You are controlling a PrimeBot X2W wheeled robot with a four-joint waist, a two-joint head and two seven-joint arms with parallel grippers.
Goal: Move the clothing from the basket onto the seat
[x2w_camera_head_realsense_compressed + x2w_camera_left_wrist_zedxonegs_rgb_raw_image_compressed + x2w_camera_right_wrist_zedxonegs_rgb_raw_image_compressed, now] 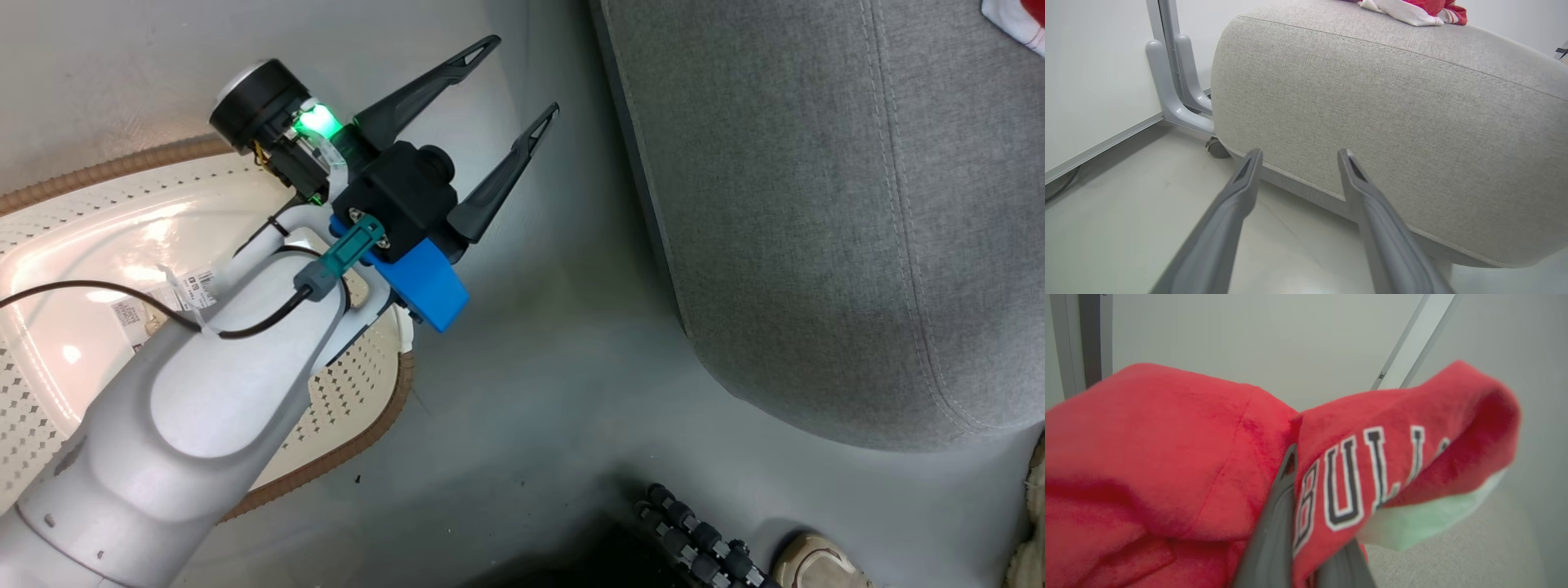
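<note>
Jersey [1167, 457]: soft, light, limp red cloth, likely to sag; I pinch a bunched fold in my right gripper [1306, 486], seat [1453, 555] at 5 o'clock below. My left gripper [524, 73] is spread, empty, basket [82, 220] at 8 o'clock.

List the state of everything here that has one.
Left end effector: open, holding nothing.
Right end effector: shut on red lettered garment.
Red-and-white garment: lying on the seat.
Basket: upright on floor, no clothing in the visible part.
</note>
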